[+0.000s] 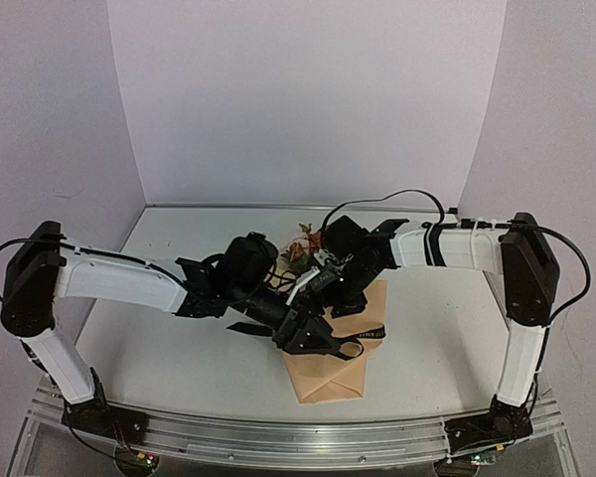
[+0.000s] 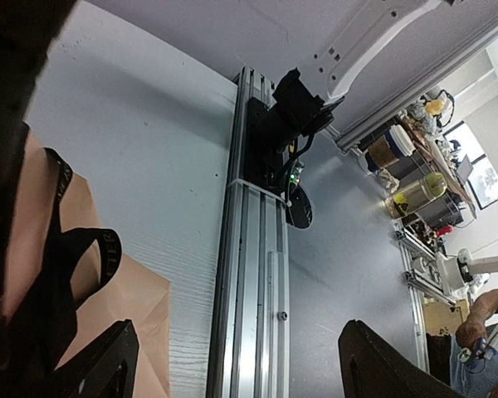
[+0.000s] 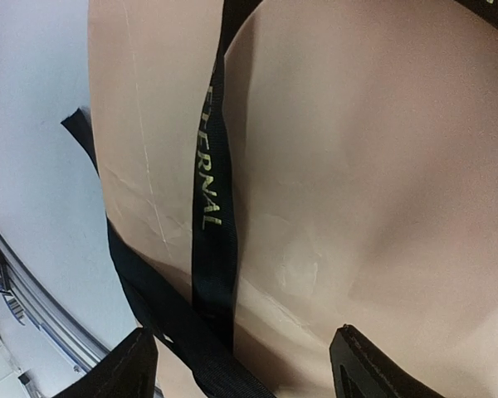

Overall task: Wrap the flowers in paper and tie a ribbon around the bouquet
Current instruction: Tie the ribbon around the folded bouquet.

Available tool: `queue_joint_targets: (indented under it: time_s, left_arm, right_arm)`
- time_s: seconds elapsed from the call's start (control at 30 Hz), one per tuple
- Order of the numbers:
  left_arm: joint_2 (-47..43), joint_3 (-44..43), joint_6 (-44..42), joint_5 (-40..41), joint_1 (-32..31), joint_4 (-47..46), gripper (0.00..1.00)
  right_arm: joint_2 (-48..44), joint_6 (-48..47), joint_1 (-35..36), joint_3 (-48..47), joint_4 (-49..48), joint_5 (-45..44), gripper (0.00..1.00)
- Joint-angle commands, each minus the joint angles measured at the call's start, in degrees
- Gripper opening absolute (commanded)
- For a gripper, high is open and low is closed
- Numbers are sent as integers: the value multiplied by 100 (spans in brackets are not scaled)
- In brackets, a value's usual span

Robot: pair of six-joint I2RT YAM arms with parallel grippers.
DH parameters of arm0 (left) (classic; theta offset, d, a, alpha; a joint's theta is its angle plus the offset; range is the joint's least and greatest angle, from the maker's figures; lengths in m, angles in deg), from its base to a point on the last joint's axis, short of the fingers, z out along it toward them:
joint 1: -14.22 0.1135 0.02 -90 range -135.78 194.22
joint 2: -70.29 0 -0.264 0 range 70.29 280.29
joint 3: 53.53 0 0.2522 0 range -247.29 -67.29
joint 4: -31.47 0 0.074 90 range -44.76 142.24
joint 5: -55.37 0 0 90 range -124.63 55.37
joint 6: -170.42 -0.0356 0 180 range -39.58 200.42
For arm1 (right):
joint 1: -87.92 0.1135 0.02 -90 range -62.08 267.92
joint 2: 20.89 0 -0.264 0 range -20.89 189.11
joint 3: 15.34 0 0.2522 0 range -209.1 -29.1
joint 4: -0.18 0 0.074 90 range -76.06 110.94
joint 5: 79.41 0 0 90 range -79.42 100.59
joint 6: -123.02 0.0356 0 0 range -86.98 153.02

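Observation:
The bouquet (image 1: 330,370) lies mid-table, a tan paper (image 3: 373,149) cone with its narrow end toward the near edge. The flowers (image 1: 302,248) poke out at the far end. The black ribbon (image 1: 372,333) crosses the cone, and its pale lettering shows in the right wrist view on the ribbon (image 3: 212,191). My right gripper (image 3: 249,365) is open just above the paper, a ribbon strand running between its fingers (image 3: 133,365). My left gripper (image 2: 241,365) is open and empty beside the cone's near end, next to a ribbon loop (image 2: 87,249) on the paper (image 2: 129,294).
An aluminium rail (image 1: 308,437) runs along the near table edge, seen also as the rail (image 2: 253,249) with the right arm's base (image 2: 290,108) on it. White walls close the back and sides. Both arms cross above the bouquet.

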Motion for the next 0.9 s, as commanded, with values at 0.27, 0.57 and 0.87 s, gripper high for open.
queue_joint_targets:
  time_s: [0.27, 0.57, 0.87]
  left_arm:
    - [-2691, 2125, 2191, 2462, 1750, -894, 86]
    - [-2739, 2169, 2729, 2772, 2508, -286, 86]
    - [-2607, 2068, 2727, 2686, 2686, -127, 86]
  right_arm:
    - [-318, -361, 861, -321, -275, -1787, 71]
    - [588, -528, 1438, -1555, 294, -2641, 64]
    - [1379, -391, 1659, -2273, 759, -3205, 58]
